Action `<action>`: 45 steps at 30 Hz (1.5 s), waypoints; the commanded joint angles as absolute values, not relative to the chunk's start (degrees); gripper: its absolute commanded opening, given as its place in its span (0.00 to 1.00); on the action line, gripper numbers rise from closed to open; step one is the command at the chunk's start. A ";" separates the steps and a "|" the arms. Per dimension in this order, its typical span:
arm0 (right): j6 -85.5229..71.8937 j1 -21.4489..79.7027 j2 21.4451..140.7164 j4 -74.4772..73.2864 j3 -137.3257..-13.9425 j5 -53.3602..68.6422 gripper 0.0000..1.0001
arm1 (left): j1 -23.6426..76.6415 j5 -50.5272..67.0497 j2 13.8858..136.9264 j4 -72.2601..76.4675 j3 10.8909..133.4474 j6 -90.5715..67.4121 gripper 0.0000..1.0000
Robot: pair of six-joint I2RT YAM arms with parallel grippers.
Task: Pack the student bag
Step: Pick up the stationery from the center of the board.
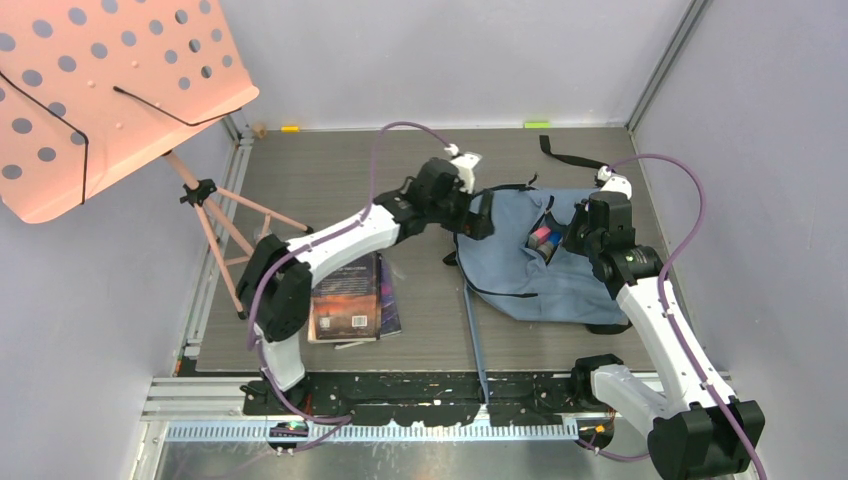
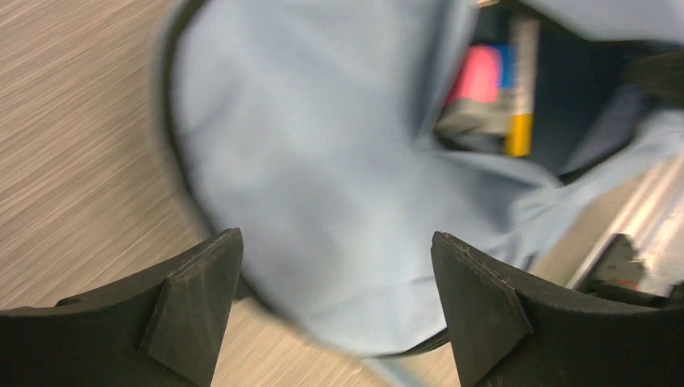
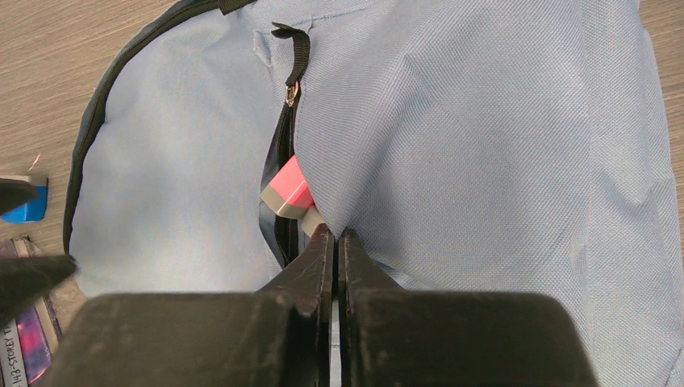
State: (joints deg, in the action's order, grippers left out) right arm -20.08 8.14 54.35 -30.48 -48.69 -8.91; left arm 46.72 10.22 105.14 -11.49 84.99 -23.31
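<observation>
The student bag (image 1: pixel 510 262) lies flat at the middle right of the table, its zipper opening gaping. A pink-and-grey block (image 1: pixel 541 238) sits inside the opening, and shows in the left wrist view (image 2: pixel 477 74) and in the right wrist view (image 3: pixel 286 187). My left gripper (image 1: pixel 482 216) is open and empty, hovering over the bag's left edge (image 2: pixel 323 177), its fingertips (image 2: pixel 218 258) on either side of the fabric without touching it. My right gripper (image 1: pixel 572 236) is shut, pinching the bag's fabric (image 3: pixel 484 121) at the right lip of the opening (image 3: pixel 335 234).
A stack of dark books (image 1: pixel 347 296) lies on the table left of the bag, by the left arm's base. A pink perforated music stand (image 1: pixel 110 90) on a tripod stands at the far left. A black strap end (image 1: pixel 570 155) lies behind the bag; a long blue strap (image 1: pixel 474 330) runs to the front edge.
</observation>
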 commanded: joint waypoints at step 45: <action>-20.39 8.35 53.86 -27.20 -50.02 -9.55 0.01 | 26.10 0.53 117.24 -35.21 86.39 -2.38 0.49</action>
State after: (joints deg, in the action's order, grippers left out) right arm -20.08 8.14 54.37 -30.46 -48.69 -8.91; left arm 26.13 -0.10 117.64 -35.16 86.11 -3.75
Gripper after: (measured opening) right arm 0.040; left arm 0.550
